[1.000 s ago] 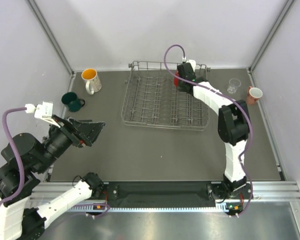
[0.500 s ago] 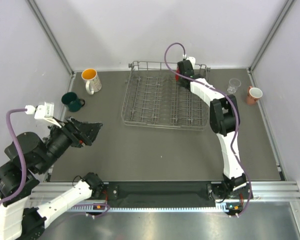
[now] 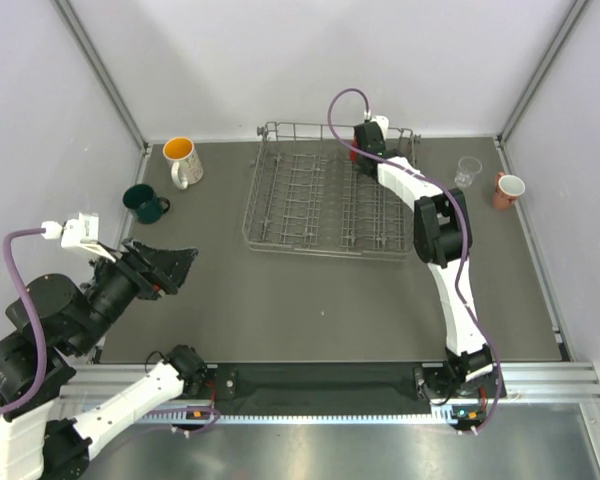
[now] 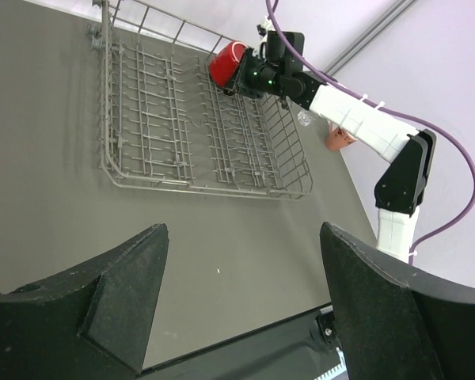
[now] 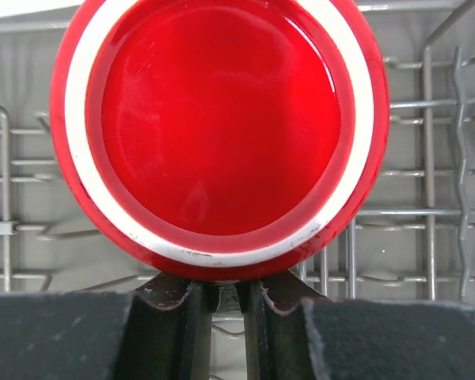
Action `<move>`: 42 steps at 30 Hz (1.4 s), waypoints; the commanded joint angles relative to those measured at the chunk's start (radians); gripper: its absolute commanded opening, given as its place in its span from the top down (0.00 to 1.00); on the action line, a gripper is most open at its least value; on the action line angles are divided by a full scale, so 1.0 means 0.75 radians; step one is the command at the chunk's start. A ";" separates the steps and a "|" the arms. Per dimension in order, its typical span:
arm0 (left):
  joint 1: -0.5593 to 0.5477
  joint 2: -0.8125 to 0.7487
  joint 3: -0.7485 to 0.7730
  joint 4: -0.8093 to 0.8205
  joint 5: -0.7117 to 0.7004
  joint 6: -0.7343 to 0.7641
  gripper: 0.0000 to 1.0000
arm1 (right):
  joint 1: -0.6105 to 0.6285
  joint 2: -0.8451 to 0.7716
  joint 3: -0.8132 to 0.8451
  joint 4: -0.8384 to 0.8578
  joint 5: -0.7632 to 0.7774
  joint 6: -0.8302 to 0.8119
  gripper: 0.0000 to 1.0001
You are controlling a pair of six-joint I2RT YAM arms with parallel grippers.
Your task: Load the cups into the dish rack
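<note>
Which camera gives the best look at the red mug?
Left wrist view: the red mug shows side-on in the right gripper over the dish rack. The right wrist view shows only one round end; the top view, a red sliver.

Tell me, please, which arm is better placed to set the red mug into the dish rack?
Right. The right gripper holds the red mug over the dish rack; the left gripper is open, empty, away from it.
</note>
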 commanded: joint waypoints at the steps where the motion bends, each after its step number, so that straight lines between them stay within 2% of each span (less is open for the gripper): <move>1: -0.003 0.028 -0.001 0.007 -0.013 0.000 0.18 | -0.007 -0.010 0.099 0.108 0.029 -0.004 1.00; 8: -0.001 0.020 0.007 -0.007 -0.025 -0.022 0.19 | -0.009 0.023 0.117 0.102 0.005 0.006 1.00; 12: -0.003 0.019 0.009 -0.018 -0.023 -0.039 0.20 | -0.009 0.046 0.148 0.083 -0.018 0.014 0.90; 17: -0.001 0.015 0.007 -0.016 -0.017 -0.057 0.21 | -0.009 0.070 0.183 0.065 -0.049 0.023 0.86; 21: -0.003 0.011 0.013 -0.016 -0.008 -0.077 0.22 | -0.009 0.070 0.189 0.055 -0.045 0.010 0.64; 23: -0.001 0.007 0.013 -0.020 -0.006 -0.094 0.22 | -0.009 0.066 0.193 0.044 -0.043 0.012 0.57; 24: -0.001 0.003 0.011 -0.022 -0.006 -0.102 0.22 | -0.009 0.062 0.193 0.040 -0.038 0.014 0.48; 28: -0.003 -0.015 -0.003 -0.014 -0.006 -0.135 0.23 | -0.007 0.037 0.195 -0.002 -0.053 0.031 0.42; 35: -0.001 0.019 0.028 0.009 -0.035 -0.114 0.21 | 0.015 -0.191 0.152 -0.223 -0.073 0.084 0.36; 42: -0.005 0.142 0.122 -0.154 -0.266 -0.171 0.19 | 0.050 -0.633 -0.238 -0.434 -0.140 0.145 0.34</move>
